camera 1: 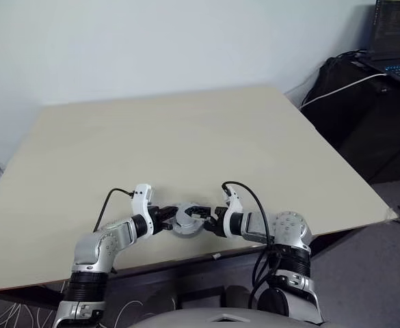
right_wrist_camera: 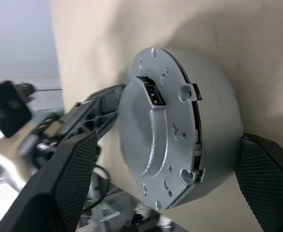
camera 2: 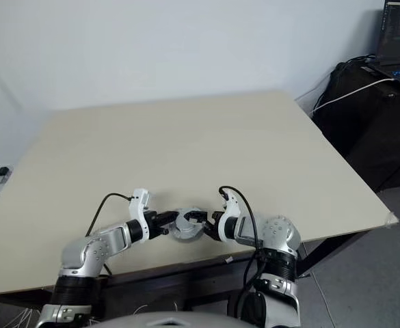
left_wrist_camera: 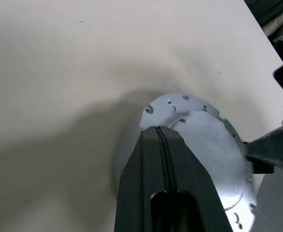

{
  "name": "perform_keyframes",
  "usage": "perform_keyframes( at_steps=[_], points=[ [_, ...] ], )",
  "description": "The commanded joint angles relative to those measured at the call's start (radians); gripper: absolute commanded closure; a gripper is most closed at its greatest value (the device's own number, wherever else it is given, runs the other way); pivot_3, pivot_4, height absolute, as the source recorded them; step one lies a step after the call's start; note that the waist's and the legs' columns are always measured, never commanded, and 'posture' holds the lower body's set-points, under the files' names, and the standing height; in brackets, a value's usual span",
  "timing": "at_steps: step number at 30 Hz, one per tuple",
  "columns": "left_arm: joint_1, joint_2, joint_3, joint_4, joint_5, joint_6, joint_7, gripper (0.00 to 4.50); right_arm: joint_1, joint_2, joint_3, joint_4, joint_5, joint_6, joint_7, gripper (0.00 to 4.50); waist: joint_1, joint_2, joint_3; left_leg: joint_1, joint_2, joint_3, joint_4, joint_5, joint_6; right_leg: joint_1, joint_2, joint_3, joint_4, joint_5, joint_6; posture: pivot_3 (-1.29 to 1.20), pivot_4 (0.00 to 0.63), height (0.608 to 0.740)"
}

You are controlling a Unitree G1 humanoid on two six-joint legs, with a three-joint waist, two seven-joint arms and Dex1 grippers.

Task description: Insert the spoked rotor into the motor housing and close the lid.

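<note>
Closed housing (right_wrist_camera: 180, 130), lid (left_wrist_camera: 204, 140) on, resting at the table's (camera 1: 186, 137) near edge. My right gripper (right_wrist_camera: 165, 188) is spread wide, a finger (right_wrist_camera: 73, 179) on each side of the housing; my left gripper (left_wrist_camera: 161, 133), fingers pressed together, touches the lid.

Your two head views look forward and down over the desk (camera 1: 186, 137), sharing nearly the same scene. Each wrist view sits very close (along its own pincer), both facing the silver assembly (right_wrist_camera: 180, 125).
</note>
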Motion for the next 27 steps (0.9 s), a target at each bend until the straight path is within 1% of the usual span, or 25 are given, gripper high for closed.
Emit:
perform_keyframes(
  at_steps=[1,3,4,7,11,12,27],
  points=[
    [0.009,-0.019,-0.049,0.017,0.006,0.011,-0.006,4.50,-0.015,0.201,-0.006,0.001,0.029,-0.012,-0.040,0.01,0.001,0.000,0.000,0.000,0.000,0.000,0.000,0.000,0.000,0.000,0.000,0.000,0.000,0.000,0.000,0.00,0.000,0.740],
    [0.009,-0.022,-0.048,0.018,0.006,0.010,-0.006,4.50,-0.012,0.199,-0.004,0.004,0.044,-0.014,-0.042,0.01,0.003,0.000,0.000,0.000,0.000,0.000,0.000,0.000,0.000,0.000,0.000,0.000,0.000,0.000,0.000,0.00,0.000,0.740],
    [0.009,-0.023,-0.047,0.018,0.007,0.009,-0.006,4.50,-0.011,0.196,0.001,-0.003,0.059,-0.009,-0.036,0.19,0.003,0.000,0.000,0.000,0.000,0.000,0.000,0.000,0.000,0.000,-0.001,0.000,0.000,0.000,0.000,0.00,0.000,0.740],
    [0.008,-0.023,-0.047,0.020,0.007,0.006,-0.006,4.50,-0.008,0.192,0.014,-0.020,0.086,0.010,-0.023,0.87,0.001,0.000,0.000,0.000,0.000,0.000,0.000,0.000,0.000,0.000,0.000,0.000,0.000,0.000,0.000,0.00,0.000,0.740],
    [0.005,-0.025,-0.044,0.023,0.009,0.003,-0.004,4.50,-0.009,0.194,0.013,-0.025,0.096,0.017,-0.024,2.11,-0.002,0.000,0.001,-0.001,0.000,0.000,0.000,0.000,0.000,0.000,0.000,0.000,0.000,0.000,0.000,0.00,0.000,0.740],
    [0.005,-0.026,-0.043,0.023,0.010,0.003,-0.005,4.50,-0.008,0.194,0.013,-0.027,0.099,0.018,-0.026,2.26,-0.002,0.000,0.001,0.000,0.000,0.000,0.000,0.000,0.000,0.000,0.000,0.000,0.000,0.000,0.000,0.00,0.000,0.740],
    [-0.002,-0.027,-0.032,0.028,0.016,-0.002,-0.007,4.50,0.007,0.173,0.039,-0.045,0.109,0.078,-0.023,2.31,-0.004,0.000,0.001,0.000,0.000,0.000,0.000,0.000,0.000,0.000,0.000,0.000,0.000,0.000,0.000,0.00,0.000,0.740]
  ],
)
